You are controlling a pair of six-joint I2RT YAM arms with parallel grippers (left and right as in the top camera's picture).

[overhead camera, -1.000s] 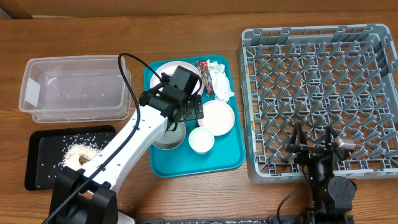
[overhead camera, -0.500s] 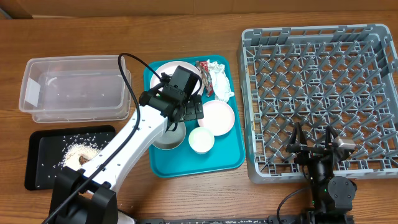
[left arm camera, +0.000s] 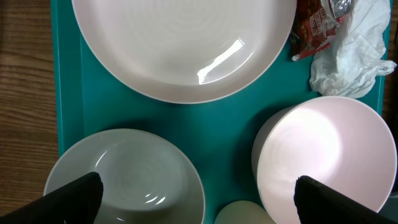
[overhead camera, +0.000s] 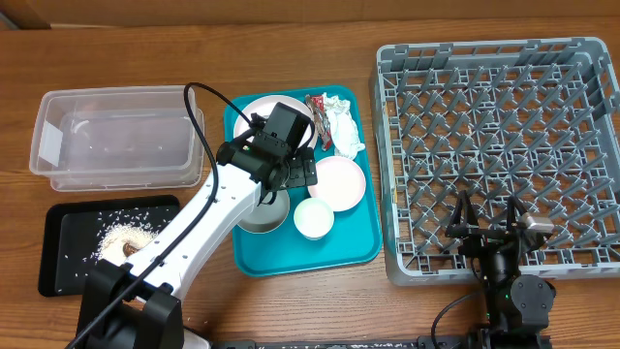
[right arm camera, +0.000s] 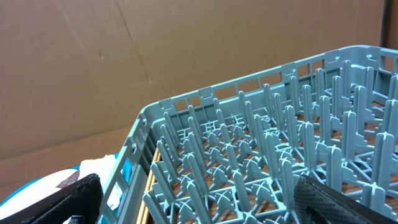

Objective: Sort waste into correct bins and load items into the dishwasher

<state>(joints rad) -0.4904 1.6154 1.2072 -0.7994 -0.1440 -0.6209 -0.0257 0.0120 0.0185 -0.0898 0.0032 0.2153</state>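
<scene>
The left hand (left arm camera: 209, 200), fingers spread wide and empty, hangs over the teal tray (left arm camera: 62, 93) with one tip above the grey-white bowl (left arm camera: 127, 180) and the other above the pale pink bowl (left arm camera: 320, 155). Both bowls look hard, glossy and slippery, light but breakable, and best pinched across the rim wall. Beyond them the flat white plate (left arm camera: 183, 43), shiny and low-lipped, probably lifts only by its edge, with the soft crumpled napkin (left arm camera: 351, 53) and red wrapper (left arm camera: 314, 25) just beside it; the right hand (overhead camera: 487, 215), also spread, sits at the grey rack's (overhead camera: 499, 145) near edge.

White left arm (overhead camera: 194, 233), black left pincer (left arm camera: 198, 190) (looping black cable (overhead camera: 189, 89)), all-black right arm (overhead camera: 509, 286).
</scene>
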